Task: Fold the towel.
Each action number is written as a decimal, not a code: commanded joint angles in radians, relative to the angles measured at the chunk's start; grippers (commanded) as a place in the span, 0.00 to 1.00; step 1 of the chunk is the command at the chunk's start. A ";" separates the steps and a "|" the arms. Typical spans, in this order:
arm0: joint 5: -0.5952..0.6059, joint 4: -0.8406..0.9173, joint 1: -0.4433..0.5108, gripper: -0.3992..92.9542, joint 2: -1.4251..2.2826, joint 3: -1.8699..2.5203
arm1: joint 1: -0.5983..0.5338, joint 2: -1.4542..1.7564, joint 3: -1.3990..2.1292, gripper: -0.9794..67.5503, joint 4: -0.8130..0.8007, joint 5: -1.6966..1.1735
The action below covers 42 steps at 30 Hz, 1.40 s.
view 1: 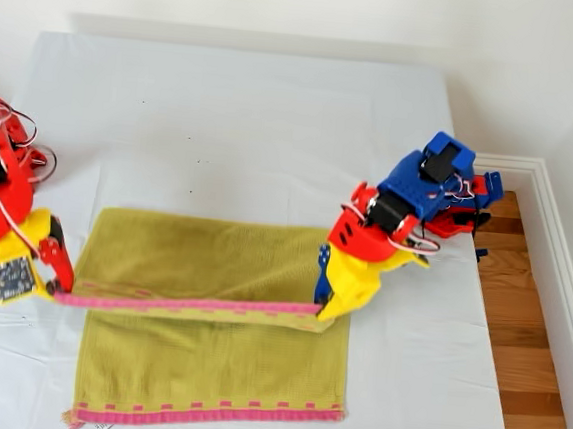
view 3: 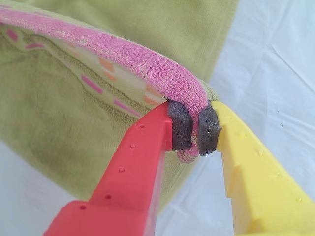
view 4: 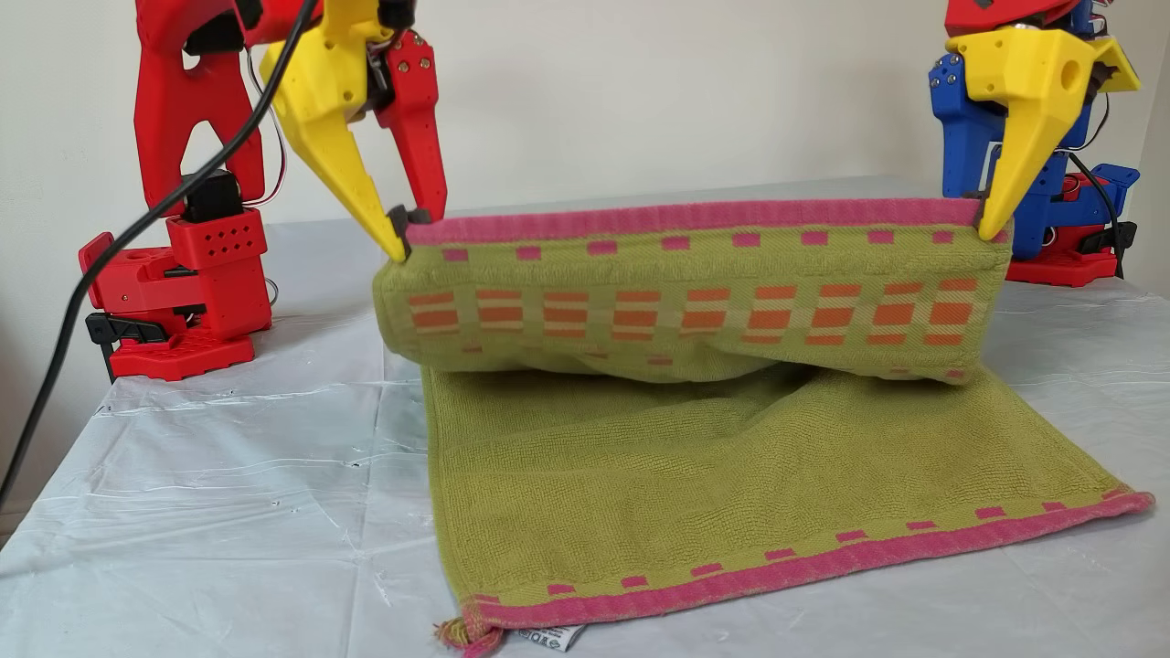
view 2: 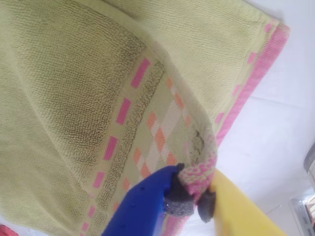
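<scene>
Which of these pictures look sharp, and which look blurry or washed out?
The other view is crisp, showing the towel weave and plastic sheen on the tablecloth. The exterior view is soft and pale. In both wrist views the towel is sharp near the pads and the cloth behind glares white.

Soft, bright daylight fills every view, with no hard glare. In the exterior view the picture is slightly hazy, and the white plastic cloth on the counter (view 1: 235, 120) is nearly washed out. The yellow-green terry towel with pink hems (view 4: 731, 457) casts only a faint shadow beneath its lifted fold. Both wrist views are sharp at close range, softer on the towel farther off.
</scene>
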 commanded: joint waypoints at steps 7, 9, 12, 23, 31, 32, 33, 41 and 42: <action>0.041 -0.259 0.074 0.02 -0.086 0.020 | -0.101 -0.301 -0.460 0.02 0.002 0.094; 0.043 -0.279 0.080 0.02 -0.126 0.000 | -0.115 -0.337 -0.465 0.02 -0.014 0.123; 0.054 -0.325 0.086 0.02 -0.186 -0.017 | -0.132 -0.373 -0.465 0.02 -0.052 0.146; 0.123 0.129 0.094 0.06 -0.816 -1.020 | -0.153 -0.494 -0.465 0.17 -0.156 0.233; 0.368 -0.127 0.044 0.30 -0.930 -1.054 | -0.173 -0.548 -0.465 0.32 -0.267 0.232; 0.296 -0.129 0.044 0.45 -0.934 -1.054 | -0.175 -0.545 -0.465 0.32 -0.264 0.236; 0.276 -0.115 0.046 0.52 -0.943 -1.054 | -0.179 -0.540 -0.465 0.33 -0.255 0.244; 0.259 -0.144 0.064 0.66 -0.916 -1.054 | -0.183 -0.459 -0.465 0.33 -0.184 0.241; 0.250 -0.143 0.071 0.64 -0.913 -1.054 | -0.183 -0.433 -0.465 0.30 -0.152 0.242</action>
